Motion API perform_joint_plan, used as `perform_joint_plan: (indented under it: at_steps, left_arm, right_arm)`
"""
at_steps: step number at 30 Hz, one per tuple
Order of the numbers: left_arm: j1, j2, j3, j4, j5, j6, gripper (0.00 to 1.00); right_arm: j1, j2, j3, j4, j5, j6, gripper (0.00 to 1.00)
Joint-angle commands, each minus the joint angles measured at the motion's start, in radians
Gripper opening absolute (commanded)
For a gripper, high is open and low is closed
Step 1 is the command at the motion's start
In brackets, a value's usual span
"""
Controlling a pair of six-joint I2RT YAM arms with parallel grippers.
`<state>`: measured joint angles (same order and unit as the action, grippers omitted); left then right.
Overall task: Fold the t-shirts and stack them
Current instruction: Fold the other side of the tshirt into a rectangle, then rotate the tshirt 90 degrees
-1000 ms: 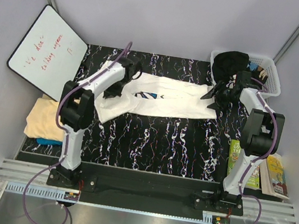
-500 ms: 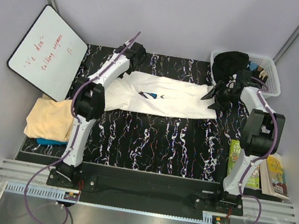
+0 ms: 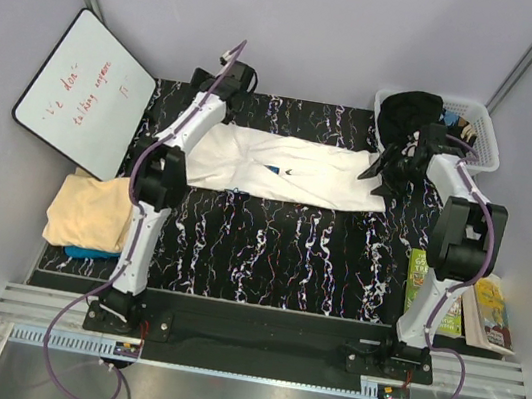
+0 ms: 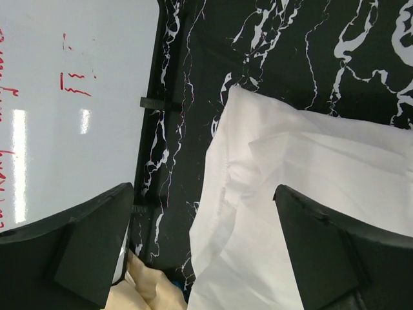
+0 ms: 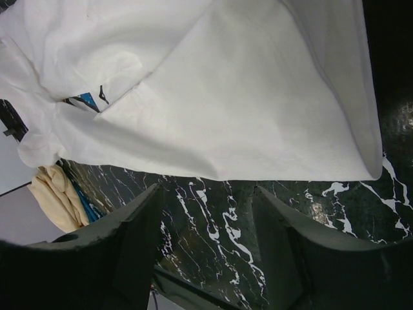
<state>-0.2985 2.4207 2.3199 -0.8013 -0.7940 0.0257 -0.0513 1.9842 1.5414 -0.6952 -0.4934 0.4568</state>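
The white t-shirt (image 3: 286, 168) lies spread flat across the far half of the black marbled table (image 3: 278, 252), folded lengthwise, with a bit of blue print (image 5: 84, 101) peeking from a fold. My left gripper (image 3: 211, 88) hovers over its far-left corner and is open wide (image 4: 206, 252), with the cloth (image 4: 310, 174) lying loose below the fingers (image 4: 84, 245). My right gripper (image 3: 380, 169) stands open at the shirt's right end, and only bare table shows between its fingers (image 5: 206, 252). A peach t-shirt (image 3: 92, 212) lies on a teal one (image 3: 85, 253) at the table's left edge.
A whiteboard (image 3: 83, 90) with red writing leans at the far left, close to the left gripper. A white basket (image 3: 482, 143) holding dark clothes (image 3: 411, 113) stands at the far right corner. Books (image 3: 487, 305) lie along the right edge beside the right arm.
My left arm swung toward the far-left corner, drawing the shirt's left part out flat, then let go and opened. The right arm has stayed put.
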Motion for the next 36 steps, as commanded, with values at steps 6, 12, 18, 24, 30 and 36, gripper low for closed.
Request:
perform_joint_plan:
  at_steps: [6, 12, 18, 24, 30, 36]
  left_arm:
    - [-0.002, -0.305, -0.215, -0.045, 0.162, -0.164, 0.99]
    - [-0.014, -0.423, -0.419, -0.133, 0.514, -0.288, 0.0]
    - [-0.031, -0.381, -0.542, -0.193, 0.775, -0.345, 0.0]
    - [-0.033, -0.292, -0.527, -0.246, 0.912, -0.4, 0.0]
    - [-0.019, -0.197, -0.442, -0.312, 0.892, -0.452, 0.0]
    - [0.039, -0.118, -0.346, -0.371, 0.856, -0.463, 0.0]
  right_arm:
    - [0.166, -0.03, 0.225, -0.085, 0.218, -0.124, 0.62]
    - [0.269, 0.253, 0.581, -0.271, 0.338, -0.181, 0.03]
    - [0.292, 0.559, 0.966, -0.418, 0.436, -0.149, 0.0]
    - [0.309, 0.679, 1.152, -0.461, 0.64, -0.167, 0.0]
    - [0.326, 0.614, 1.005, -0.455, 0.768, -0.26, 0.0]
    - [0.375, 0.509, 0.761, -0.466, 0.745, -0.305, 0.0]
